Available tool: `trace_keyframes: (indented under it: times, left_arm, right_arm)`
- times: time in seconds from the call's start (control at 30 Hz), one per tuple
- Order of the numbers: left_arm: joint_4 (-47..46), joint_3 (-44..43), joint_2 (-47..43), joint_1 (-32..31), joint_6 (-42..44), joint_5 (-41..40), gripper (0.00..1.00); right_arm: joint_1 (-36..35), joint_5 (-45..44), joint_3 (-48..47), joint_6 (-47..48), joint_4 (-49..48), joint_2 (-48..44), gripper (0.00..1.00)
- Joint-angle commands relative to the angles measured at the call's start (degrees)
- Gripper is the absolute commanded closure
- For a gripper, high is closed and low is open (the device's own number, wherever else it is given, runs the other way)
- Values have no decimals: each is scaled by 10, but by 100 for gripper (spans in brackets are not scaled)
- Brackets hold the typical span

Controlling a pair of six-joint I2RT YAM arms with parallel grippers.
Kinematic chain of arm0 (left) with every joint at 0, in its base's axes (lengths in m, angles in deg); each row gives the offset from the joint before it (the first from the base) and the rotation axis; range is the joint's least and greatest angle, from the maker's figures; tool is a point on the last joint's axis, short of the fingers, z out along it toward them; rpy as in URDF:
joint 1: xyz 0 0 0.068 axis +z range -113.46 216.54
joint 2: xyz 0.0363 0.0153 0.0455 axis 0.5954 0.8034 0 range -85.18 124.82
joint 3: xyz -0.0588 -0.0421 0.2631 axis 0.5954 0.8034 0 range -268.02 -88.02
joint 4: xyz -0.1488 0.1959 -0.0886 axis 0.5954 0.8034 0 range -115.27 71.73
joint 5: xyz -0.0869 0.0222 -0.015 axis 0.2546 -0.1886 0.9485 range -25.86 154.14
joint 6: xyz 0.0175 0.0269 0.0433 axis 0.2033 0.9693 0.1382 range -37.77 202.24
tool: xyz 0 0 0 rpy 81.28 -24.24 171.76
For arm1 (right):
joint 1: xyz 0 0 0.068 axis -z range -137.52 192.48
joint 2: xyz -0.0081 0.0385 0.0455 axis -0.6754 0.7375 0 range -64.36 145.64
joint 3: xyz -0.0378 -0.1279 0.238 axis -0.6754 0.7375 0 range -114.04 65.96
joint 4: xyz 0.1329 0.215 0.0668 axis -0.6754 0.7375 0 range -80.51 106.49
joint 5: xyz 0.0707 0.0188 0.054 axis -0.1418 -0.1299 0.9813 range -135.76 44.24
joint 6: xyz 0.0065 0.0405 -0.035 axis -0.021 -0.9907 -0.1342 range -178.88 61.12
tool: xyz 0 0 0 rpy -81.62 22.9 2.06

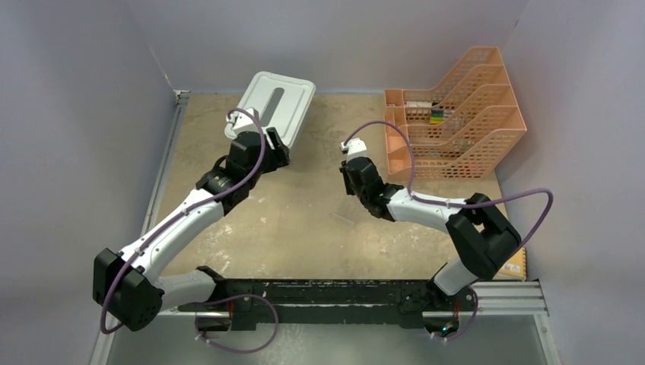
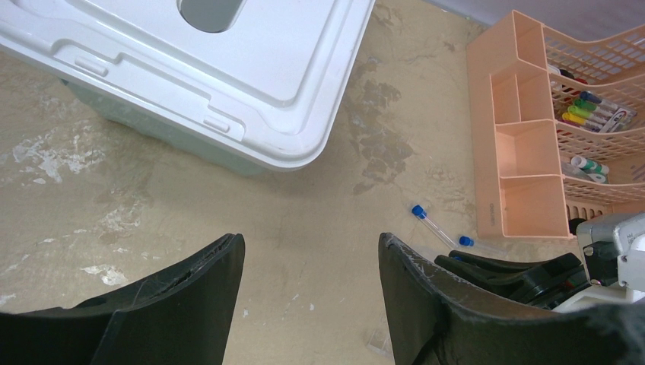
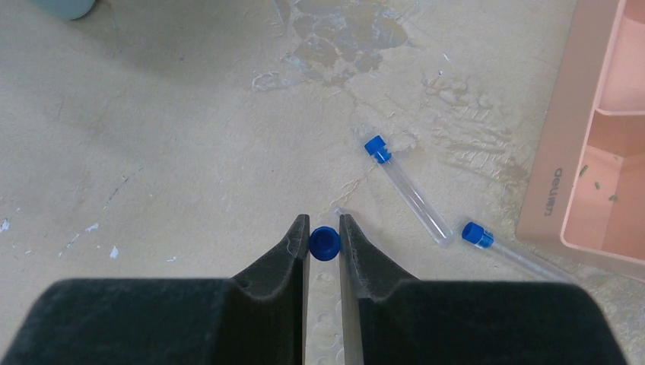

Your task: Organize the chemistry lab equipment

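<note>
Blue-capped tube [image 3: 325,243] pinched at its cap between the right gripper [image 3: 323,226] fingers, above tan table [image 3: 152,152] | loose tube [image 3: 414,194] and second loose tube [image 3: 506,249] lie flat nearby, the second just beside orange tray [image 3: 554,179] | left gripper [image 2: 310,243] spread wide near white-lidded bin [image 2: 228,84]

Clear glossy blue-capped tubes [image 3: 407,182] lie on a rough, stained table [image 3: 190,137].

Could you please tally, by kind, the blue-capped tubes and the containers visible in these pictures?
Blue-capped tubes: 3 (2 lying on the table, 1 in the right gripper)
White lidded box: 1
Orange mesh tray: 1
Total: 5
</note>
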State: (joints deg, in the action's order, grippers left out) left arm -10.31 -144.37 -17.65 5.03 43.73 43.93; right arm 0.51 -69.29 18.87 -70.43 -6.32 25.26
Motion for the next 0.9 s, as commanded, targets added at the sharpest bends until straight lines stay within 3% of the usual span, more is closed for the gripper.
trace_keyframes:
  times: [0.0,0.4,0.47,0.63,0.73,0.87]
  left_arm:
    - [-16,-8,1,2,-11,-8,36]
    - [-19,-8,1,2,-11,-13,36]
    - [-19,-9,1,3,-11,-13,36]
    - [-14,-13,-1,3,-8,-21,34]
    - [-18,-10,-6,3,-4,-25,31]
    - [-21,-10,-8,3,-4,-27,25]
  right_arm:
    - [0,-14,8,-7,-39,6,84]
    - [-1,9,24,-40,-57,17,76]
    - [0,5,20,-40,-49,9,68]
    - [11,37,-60,-64,67,-45,33]
    - [35,67,-106,-72,124,-81,27]
    - [94,122,-140,-81,182,-104,27]
